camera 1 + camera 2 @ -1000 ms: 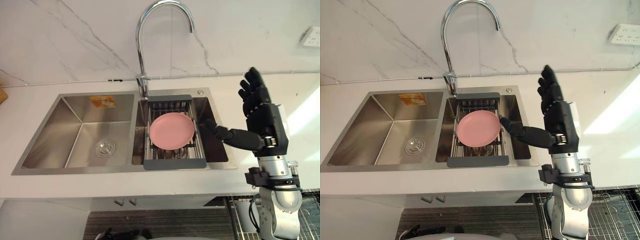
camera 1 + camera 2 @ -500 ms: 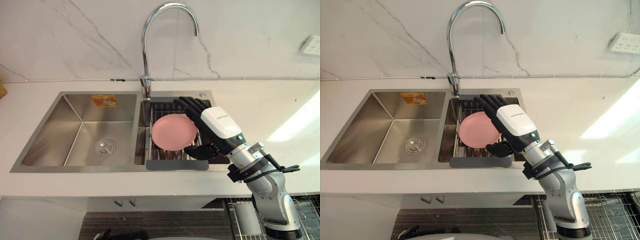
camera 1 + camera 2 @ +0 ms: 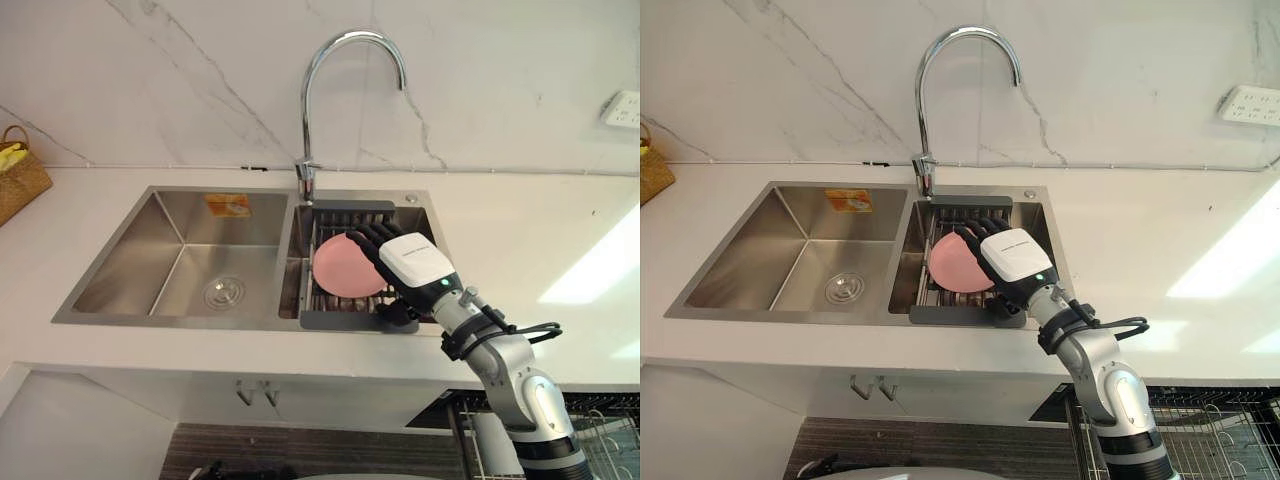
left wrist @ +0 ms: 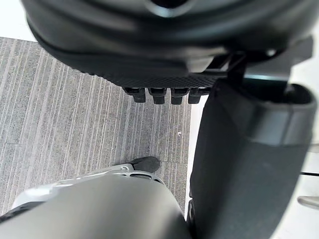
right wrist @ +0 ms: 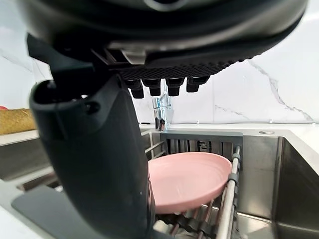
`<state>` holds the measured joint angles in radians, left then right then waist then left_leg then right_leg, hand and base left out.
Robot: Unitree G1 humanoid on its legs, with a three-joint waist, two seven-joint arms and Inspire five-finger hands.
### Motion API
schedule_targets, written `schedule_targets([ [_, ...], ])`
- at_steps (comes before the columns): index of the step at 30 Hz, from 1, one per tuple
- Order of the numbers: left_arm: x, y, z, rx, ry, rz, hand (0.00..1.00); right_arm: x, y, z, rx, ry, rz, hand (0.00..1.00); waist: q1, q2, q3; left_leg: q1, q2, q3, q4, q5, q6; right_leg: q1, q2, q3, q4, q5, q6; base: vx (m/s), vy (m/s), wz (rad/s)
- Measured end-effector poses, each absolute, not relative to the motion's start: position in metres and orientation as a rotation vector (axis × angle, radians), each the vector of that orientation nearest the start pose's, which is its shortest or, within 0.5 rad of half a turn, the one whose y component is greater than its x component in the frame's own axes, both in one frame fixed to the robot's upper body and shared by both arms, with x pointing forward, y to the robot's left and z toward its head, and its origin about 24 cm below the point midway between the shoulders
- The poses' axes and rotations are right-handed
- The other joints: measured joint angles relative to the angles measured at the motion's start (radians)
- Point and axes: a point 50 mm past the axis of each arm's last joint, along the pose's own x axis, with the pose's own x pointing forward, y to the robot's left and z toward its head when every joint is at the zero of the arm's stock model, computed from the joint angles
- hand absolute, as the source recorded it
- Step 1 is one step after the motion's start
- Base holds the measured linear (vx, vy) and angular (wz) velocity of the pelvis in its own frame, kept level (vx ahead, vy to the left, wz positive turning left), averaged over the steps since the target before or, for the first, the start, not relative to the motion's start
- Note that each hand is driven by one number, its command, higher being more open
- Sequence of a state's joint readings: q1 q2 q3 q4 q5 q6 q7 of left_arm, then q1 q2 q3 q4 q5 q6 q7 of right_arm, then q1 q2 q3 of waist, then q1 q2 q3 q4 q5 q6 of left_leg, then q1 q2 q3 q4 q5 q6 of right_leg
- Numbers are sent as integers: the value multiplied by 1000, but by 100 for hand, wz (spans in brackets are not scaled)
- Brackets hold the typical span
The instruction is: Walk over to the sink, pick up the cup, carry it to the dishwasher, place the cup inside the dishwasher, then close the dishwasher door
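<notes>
Nothing here can be read. The one label is an orange-yellow sticker (image 3: pixel 228 205) on the back wall of the sink (image 3: pixel 130 262), in its left basin, and the print is too small to read.

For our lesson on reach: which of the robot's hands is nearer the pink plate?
Right. The right hand is at the pink plate in the sink; the left hand hangs over the floor.

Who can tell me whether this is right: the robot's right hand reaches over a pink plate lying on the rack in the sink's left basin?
One detail is wrong. The left eye view shows the plate on the rack in the sink's right basin, not the left. The right hand does reach over it.
</notes>
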<state>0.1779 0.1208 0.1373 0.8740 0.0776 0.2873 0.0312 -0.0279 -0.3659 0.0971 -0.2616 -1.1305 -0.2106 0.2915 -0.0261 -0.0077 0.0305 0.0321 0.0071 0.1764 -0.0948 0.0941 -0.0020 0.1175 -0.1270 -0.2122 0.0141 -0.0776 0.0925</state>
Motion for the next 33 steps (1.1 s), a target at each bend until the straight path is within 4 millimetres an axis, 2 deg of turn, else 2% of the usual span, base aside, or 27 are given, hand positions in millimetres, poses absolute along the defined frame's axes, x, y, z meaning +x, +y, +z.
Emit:
schedule_targets([
  [12,69,222,-158,127,1327,231,100,265,-162,77,-1571,-188,179,100,14,-5,-1,-15,-11,-34,0,8,8,1,-4,-21,-7,1,2,-8,4,4],
  [22,72,221,-158,128,1331,231,100,275,-167,54,-1638,-92,213,100,24,-6,2,-15,-11,-54,0,8,8,12,-2,-43,-9,1,2,16,-11,6],
  [28,75,222,-158,130,1327,231,100,281,-163,54,-1663,-94,242,100,27,-10,19,-8,-12,-56,-1,8,8,22,-3,-49,-12,-1,4,-14,-5,1],
  [33,76,223,-157,131,1326,232,100,281,-162,50,-1698,-134,201,100,27,-13,21,-8,-15,-60,-1,8,8,24,-6,-55,-13,-5,6,-6,-2,1],
])
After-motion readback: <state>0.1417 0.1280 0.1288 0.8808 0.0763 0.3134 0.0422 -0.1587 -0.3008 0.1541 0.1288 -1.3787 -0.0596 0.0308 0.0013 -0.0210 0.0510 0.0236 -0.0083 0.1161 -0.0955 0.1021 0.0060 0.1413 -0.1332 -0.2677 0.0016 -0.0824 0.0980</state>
